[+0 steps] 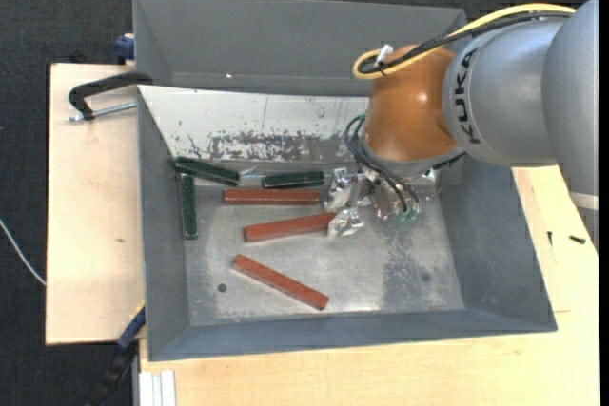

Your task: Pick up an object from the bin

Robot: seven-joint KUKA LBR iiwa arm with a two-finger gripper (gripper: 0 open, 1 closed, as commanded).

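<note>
My gripper [343,205] is low in the bin, right of centre, with its two metal fingers apart. One fingertip [340,184] is toward the back and the other [348,223] toward the front. The front fingertip touches or nearly touches the right end of a red-brown flat stick [285,229] that lies slightly slanted. A second red-brown stick [271,196] lies just behind it, its right end close to the gap between the fingers. A dark green stick [293,179] lies behind that one. I see nothing gripped between the fingers.
A third red-brown stick [279,281] lies slanted near the front wall. Two more dark green sticks sit at the left, one slanted [206,171] and one lengthwise [189,206]. The arm's orange cover hangs over the bin's right back part.
</note>
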